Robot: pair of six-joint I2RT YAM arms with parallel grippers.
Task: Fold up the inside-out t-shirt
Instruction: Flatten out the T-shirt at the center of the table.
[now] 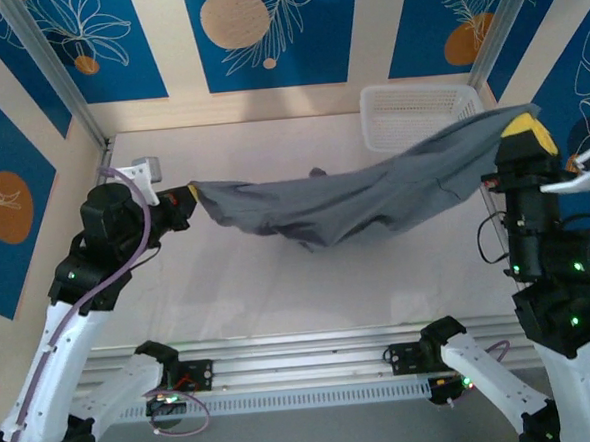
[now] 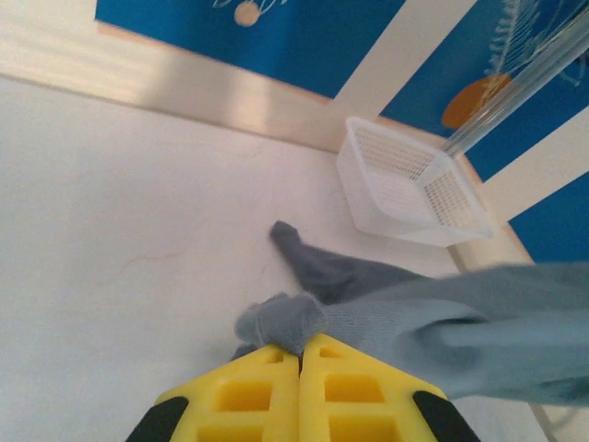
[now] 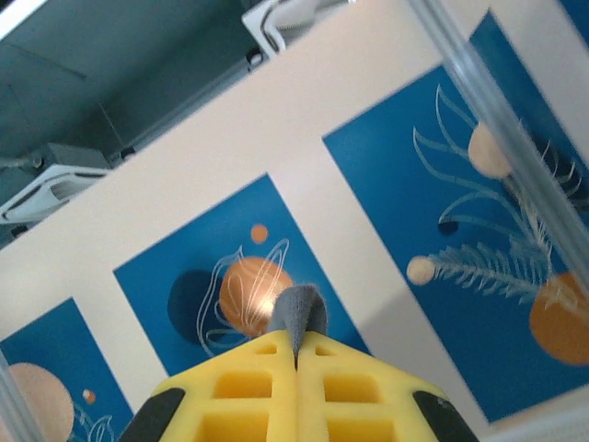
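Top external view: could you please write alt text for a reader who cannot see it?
A slate-grey t-shirt hangs stretched between the left gripper and the right gripper, each shut on one end, sagging over the white table. A white basket stands behind it, far right.

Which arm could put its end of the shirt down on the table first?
Probably the left. The left gripper pinches the shirt well above the table; the right gripper holds its end higher still.
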